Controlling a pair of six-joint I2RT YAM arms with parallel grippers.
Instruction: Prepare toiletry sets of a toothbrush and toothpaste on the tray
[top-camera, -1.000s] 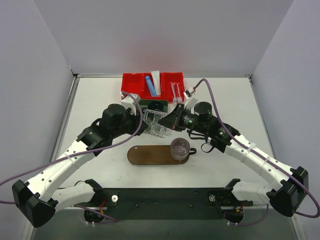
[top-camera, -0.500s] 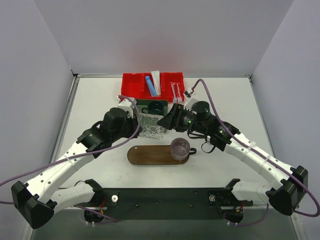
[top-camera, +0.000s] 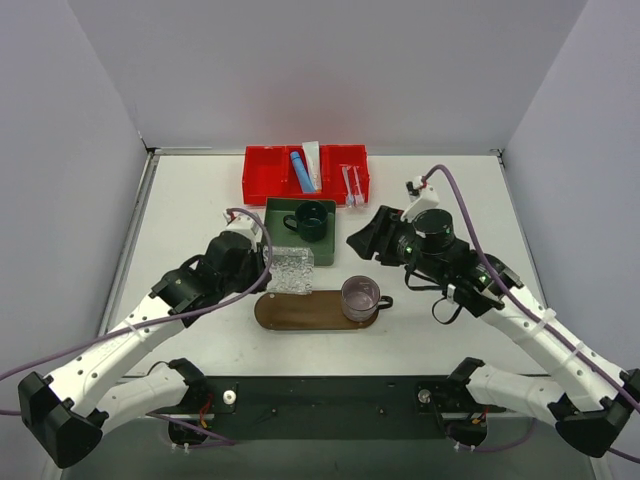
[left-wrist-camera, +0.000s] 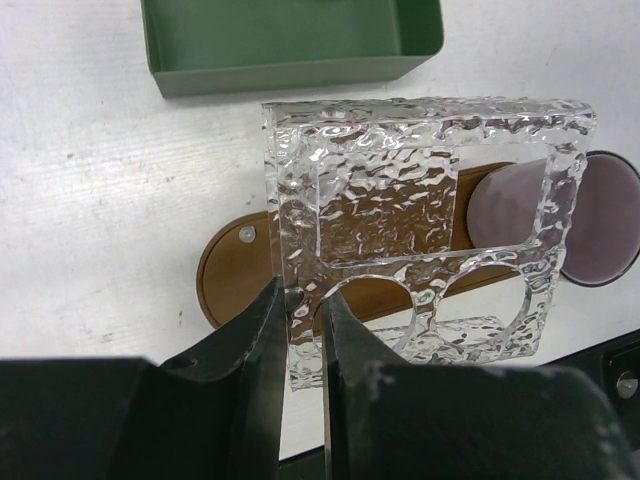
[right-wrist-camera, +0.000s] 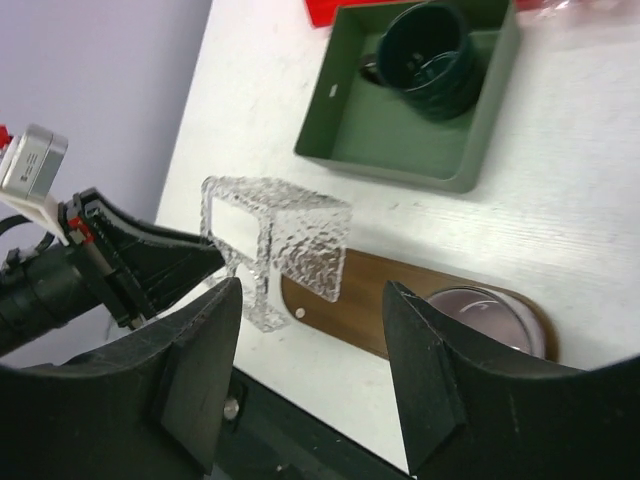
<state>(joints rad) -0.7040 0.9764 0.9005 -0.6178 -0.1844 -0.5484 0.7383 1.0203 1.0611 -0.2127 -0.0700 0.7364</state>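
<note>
On the table (top-camera: 190, 210), the tray (top-camera: 300, 312) lies mid near edge. Our left gripper (left-wrist-camera: 305, 330) clamps a clear holder (left-wrist-camera: 400, 210) over the tray's left end. Our right gripper (right-wrist-camera: 312, 300) hangs empty, fingers apart. The tubes (top-camera: 298, 170) and toothbrushes (top-camera: 352, 183) lie in the far-edge red bin (top-camera: 268, 178), well apart from both grippers.

Brown tray (top-camera: 295, 312); red bin (top-camera: 265, 177); clear holder (top-camera: 290, 270) (dimpled pattern); green box (top-camera: 322, 250).

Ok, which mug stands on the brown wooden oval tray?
The translucent purplish mug, at the tray's right end; the dark green mug sits inside the green square box.
</note>
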